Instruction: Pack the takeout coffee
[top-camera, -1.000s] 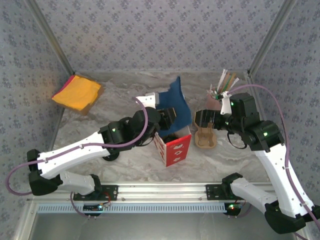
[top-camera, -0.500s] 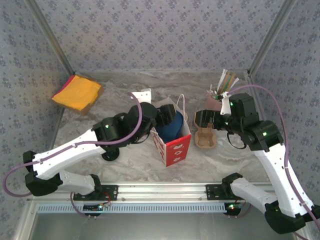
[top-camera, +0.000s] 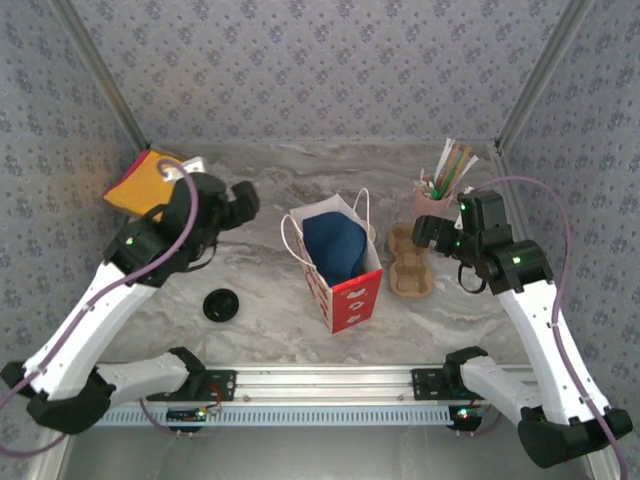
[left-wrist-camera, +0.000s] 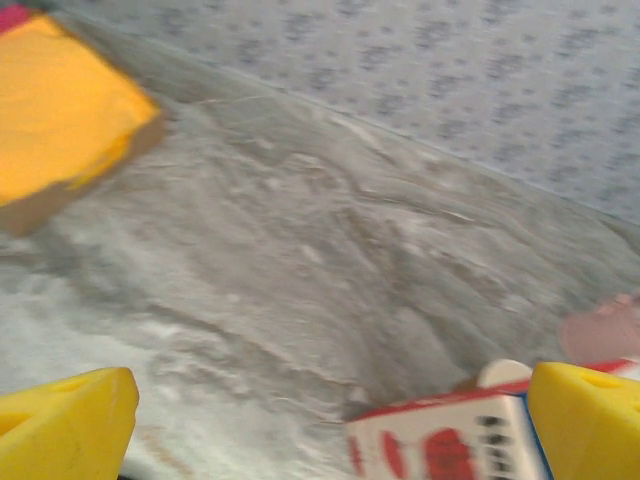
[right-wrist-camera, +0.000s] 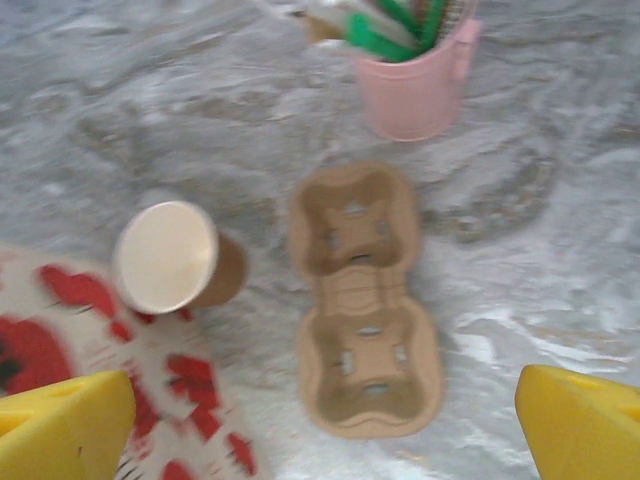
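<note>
Your left end effector (left-wrist-camera: 325, 430) and right end effector (right-wrist-camera: 325, 425) are wide open, holding nothing. The right wrist view shows the takeout coffee (right-wrist-camera: 172, 258) beside the bag (right-wrist-camera: 50, 335).

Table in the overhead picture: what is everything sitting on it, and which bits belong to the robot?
paper bag: one, red and white, blue inside, upright at the middle of the table
paper cup: one, brown, cream inside, no lid on it, between the bag and the cup carrier
lid: one, black, flat on the table left of the bag
cup carrier: one, tan, right of the bag, nothing in it
cup of straws: one, pink, back right
napkins: one stack, orange-yellow, back left corner
table: one, grey marbled
left end effector: one, black with yellow fingertips, open, holding nothing, near the napkins
right end effector: one, same colours, open, holding nothing, above the cup carrier
</note>
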